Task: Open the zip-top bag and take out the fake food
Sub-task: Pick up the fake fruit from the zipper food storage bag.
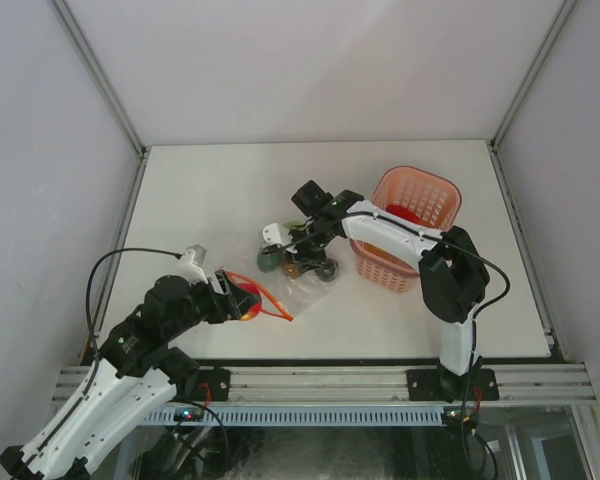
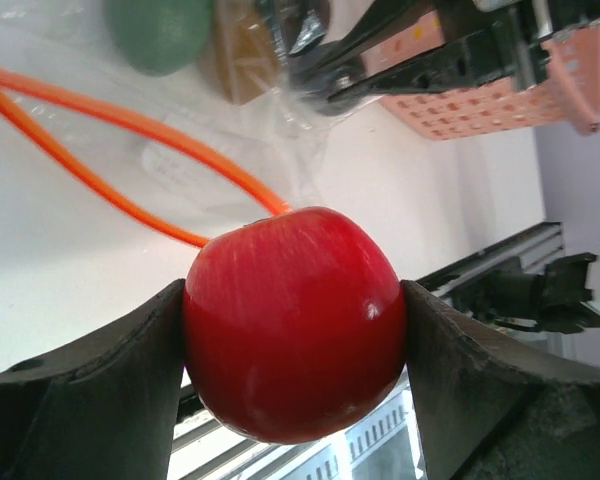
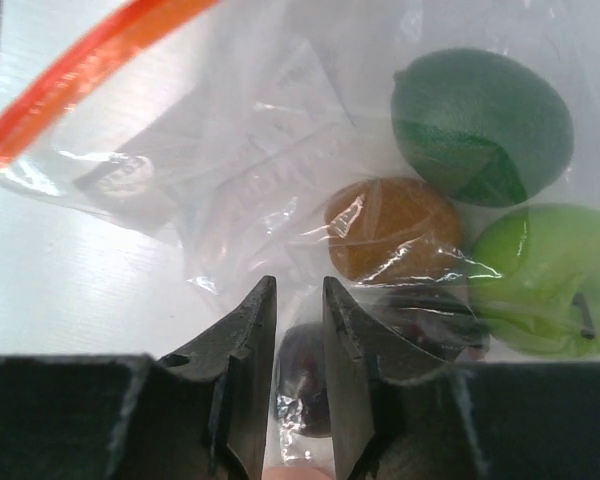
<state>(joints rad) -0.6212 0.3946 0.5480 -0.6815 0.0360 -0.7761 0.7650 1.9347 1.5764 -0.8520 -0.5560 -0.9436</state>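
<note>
Pink basket [image 1: 382, 268] beside clear zip-top bag [image 1: 302, 292]

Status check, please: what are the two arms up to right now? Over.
Left gripper shut on a red fruit, just outside the zip-top bag. Right gripper poised over that bag, mouth open. More fake food left inside. Nothing blocking.

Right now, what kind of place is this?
Probably a lab robot test cell: plain white walls box in a white table, an aluminium rail runs along its near edge, and the props are fake food in a zip-top bag.
</note>
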